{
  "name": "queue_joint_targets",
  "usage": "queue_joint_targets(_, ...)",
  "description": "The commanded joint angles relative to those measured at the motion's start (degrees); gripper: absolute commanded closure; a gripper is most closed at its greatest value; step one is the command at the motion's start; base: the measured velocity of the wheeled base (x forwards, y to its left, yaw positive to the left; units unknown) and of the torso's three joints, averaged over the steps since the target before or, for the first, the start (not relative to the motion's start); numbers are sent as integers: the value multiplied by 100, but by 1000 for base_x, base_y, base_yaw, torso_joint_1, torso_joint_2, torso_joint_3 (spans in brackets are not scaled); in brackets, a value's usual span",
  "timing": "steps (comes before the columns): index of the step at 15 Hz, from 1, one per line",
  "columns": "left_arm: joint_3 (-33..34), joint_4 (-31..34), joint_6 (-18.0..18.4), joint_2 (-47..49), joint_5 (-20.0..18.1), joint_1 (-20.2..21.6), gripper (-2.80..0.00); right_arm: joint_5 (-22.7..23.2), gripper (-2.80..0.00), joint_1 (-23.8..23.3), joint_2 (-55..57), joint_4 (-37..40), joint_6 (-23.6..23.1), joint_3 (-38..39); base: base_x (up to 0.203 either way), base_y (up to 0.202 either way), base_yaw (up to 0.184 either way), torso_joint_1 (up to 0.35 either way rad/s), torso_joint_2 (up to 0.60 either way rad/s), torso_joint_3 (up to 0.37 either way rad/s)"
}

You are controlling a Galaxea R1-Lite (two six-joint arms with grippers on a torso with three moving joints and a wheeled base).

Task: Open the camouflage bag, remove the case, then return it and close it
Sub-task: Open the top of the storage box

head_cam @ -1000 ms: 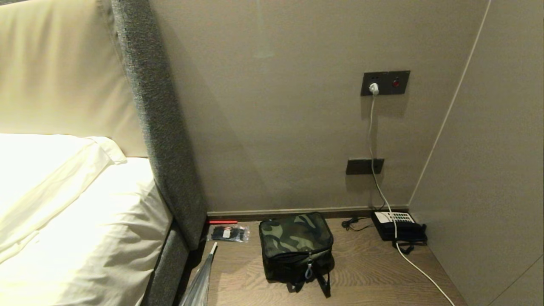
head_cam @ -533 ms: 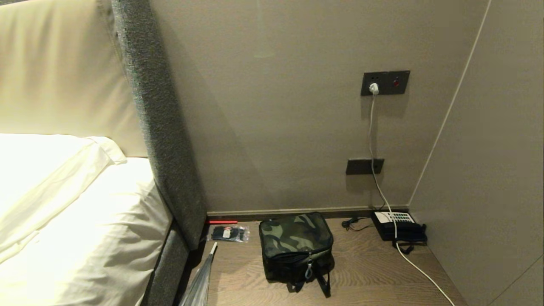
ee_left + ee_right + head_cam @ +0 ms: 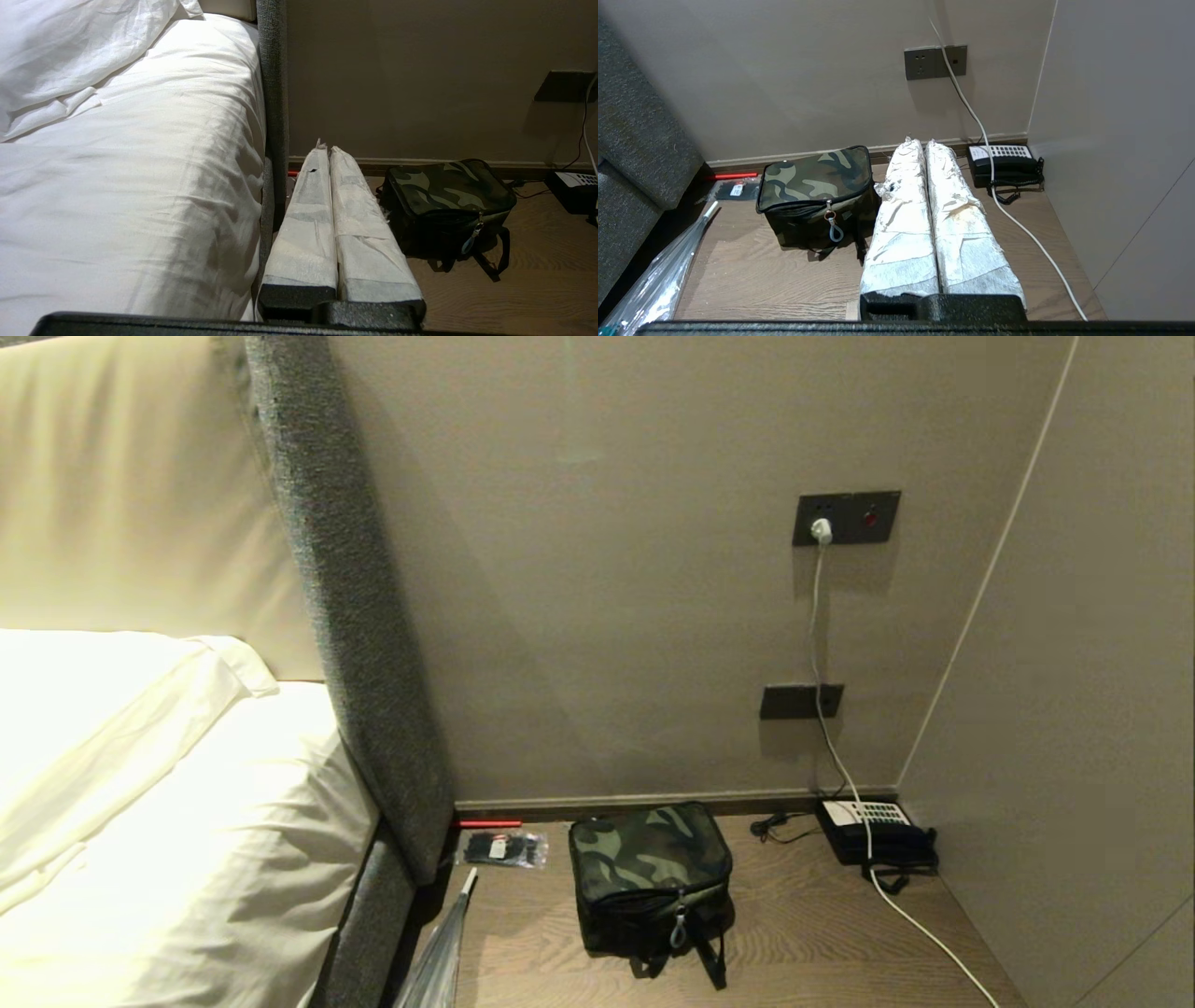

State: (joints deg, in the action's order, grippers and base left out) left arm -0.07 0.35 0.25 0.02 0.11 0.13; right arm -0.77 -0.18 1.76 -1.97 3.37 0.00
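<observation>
While zipped, camouflage bag (image 3: 651,877) mid-floor, apart from wall (image 3: 653,616) and telephone (image 3: 878,835).

umbrella (image 3: 437,957) cut off by edge, case unseen

The camouflage bag (image 3: 651,870) is matt woven cloth. Under it the floor (image 3: 803,943) is wood with visible grain. My fingers (image 3: 920,219) are wrapped in rough white tape. The bed sheet (image 3: 140,154) is smooth cloth.

Your left gripper (image 3: 330,151) and right gripper (image 3: 923,143) both hang off the floor, the 2 wrapped fingers of each pressed together, holding nothing.
</observation>
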Motion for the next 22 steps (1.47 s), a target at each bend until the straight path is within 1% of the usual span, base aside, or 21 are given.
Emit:
queue_joint_targets(1, -1, 0, 1, -2, -2, 3, 0, -2, 0, 1, 9, -5, 6, 97, 0, 0, 0, 0, 0, 0)
queue_joint_targets(22, -1, 0, 1, -2, -2, 4, 0, -2, 0, 1, 9, -5, 6, 97, 0, 0, 0, 0, 0, 0)
